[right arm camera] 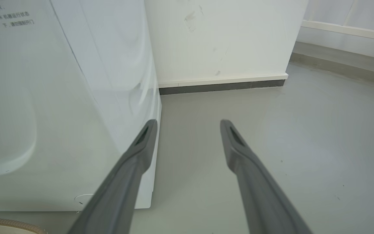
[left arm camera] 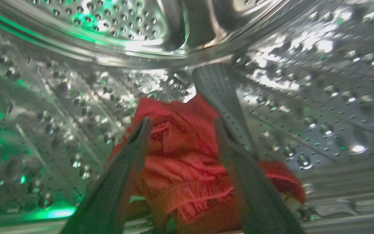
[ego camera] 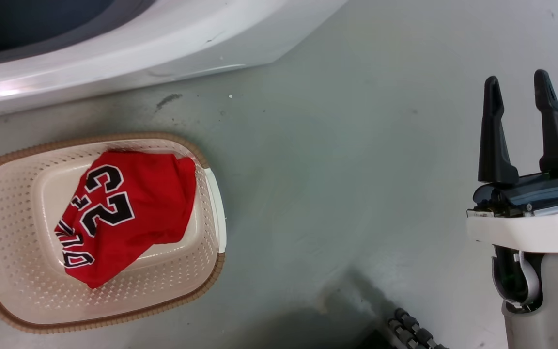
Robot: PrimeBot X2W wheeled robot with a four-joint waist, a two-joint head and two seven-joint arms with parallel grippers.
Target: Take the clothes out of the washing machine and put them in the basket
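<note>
A red jersey with black-and-white letters and the number 23 lies crumpled in the cream basket on the floor at the lower left of the head view. Above it curves the white front of the washing machine. In the left wrist view my left gripper is inside the perforated steel drum, open, its fingers straddling a bunched red garment on the drum floor. My right gripper stands open over bare floor at the right, holding nothing.
The washing machine's white front fills the left of the right wrist view, with a white wall and dark skirting behind. A grey drum paddle runs just right of the garment. Grey floor stretches between basket and right arm.
</note>
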